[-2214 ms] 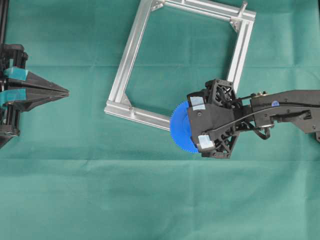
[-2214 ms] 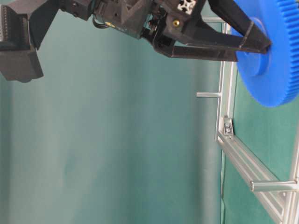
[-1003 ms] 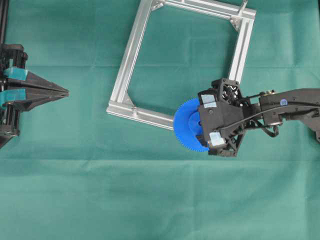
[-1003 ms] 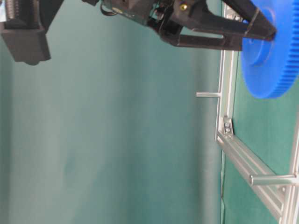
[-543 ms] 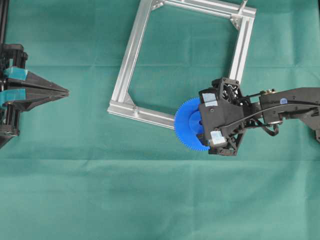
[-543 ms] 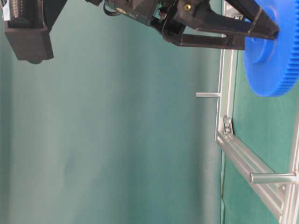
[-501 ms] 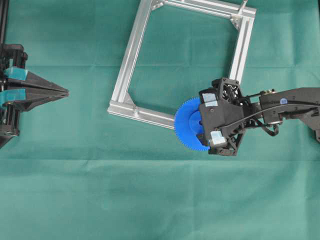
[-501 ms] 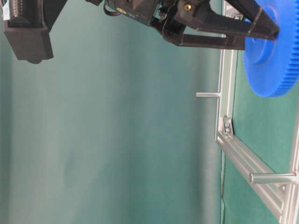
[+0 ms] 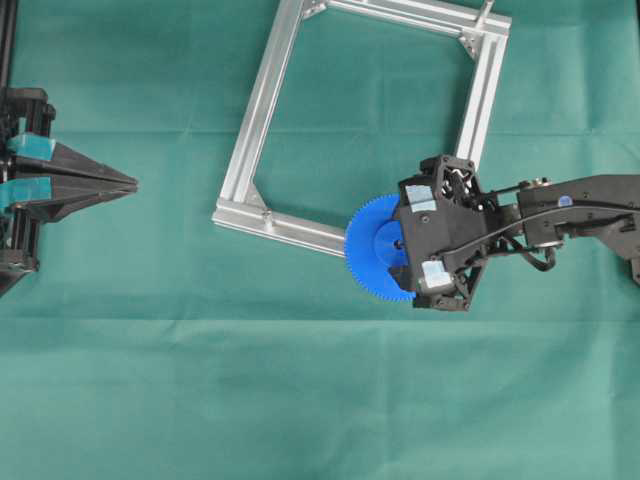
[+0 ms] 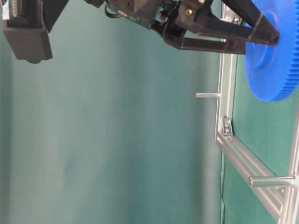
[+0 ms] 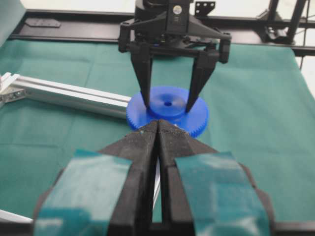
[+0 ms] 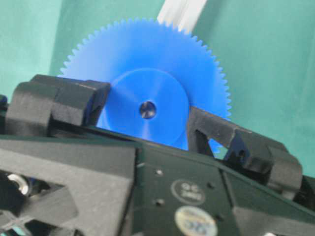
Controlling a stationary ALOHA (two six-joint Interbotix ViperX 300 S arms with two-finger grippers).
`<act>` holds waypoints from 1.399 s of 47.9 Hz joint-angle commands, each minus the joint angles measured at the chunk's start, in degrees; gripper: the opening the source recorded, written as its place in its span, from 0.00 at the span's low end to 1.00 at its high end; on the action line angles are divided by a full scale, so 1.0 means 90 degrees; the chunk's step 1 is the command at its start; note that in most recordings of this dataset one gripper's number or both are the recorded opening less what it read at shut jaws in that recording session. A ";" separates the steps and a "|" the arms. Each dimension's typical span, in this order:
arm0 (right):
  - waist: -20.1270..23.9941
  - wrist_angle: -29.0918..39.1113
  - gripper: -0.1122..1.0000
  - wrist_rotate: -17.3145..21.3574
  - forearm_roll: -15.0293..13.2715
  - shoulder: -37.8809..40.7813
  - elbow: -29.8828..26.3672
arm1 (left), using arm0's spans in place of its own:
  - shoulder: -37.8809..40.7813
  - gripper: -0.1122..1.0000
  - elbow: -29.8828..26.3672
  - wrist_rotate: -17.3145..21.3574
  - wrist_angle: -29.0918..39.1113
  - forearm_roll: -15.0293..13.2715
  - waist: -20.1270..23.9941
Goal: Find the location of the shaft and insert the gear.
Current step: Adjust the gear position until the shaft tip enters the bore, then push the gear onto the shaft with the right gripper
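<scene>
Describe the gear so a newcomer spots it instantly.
Start at the square aluminium frame on the green cloth and follow its near bar to the right gripper. The gear sits between its fingers: the only bright blue thing, a toothed disc with a raised hub.

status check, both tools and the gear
Right tool shut on gear hub, over frame corner. Left tool shut, parked. Shafts seen on frame.

A robotics lab bench: green cloth [image 9: 200, 400] over the table, an aluminium frame [image 9: 260, 110], black rig rails [image 11: 74, 29] behind.
</scene>
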 commanded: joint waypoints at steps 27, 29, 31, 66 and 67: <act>-0.0088 -0.0264 0.73 -0.0029 -0.0049 0.0156 -0.0127 | 0.0029 0.11 -0.0195 0.0000 -0.0029 -0.0010 0.0010; -0.0088 -0.0283 0.73 -0.0029 -0.0049 0.0166 -0.0117 | 0.0020 0.11 -0.0195 0.0000 -0.0029 -0.0010 0.0010; -0.0088 -0.0303 0.73 -0.0029 -0.0049 0.0186 -0.0117 | 0.0029 0.11 -0.0195 0.0000 -0.0029 -0.0020 0.0010; 0.0000 -0.0439 0.73 -0.0010 0.0020 0.0449 -0.0010 | 0.0029 0.11 -0.0195 0.0000 -0.0029 -0.0010 0.0010; 0.0000 -0.0439 0.73 -0.0010 0.0020 0.0459 -0.0010 | 0.0020 0.11 -0.0195 0.0000 -0.0029 -0.0010 0.0010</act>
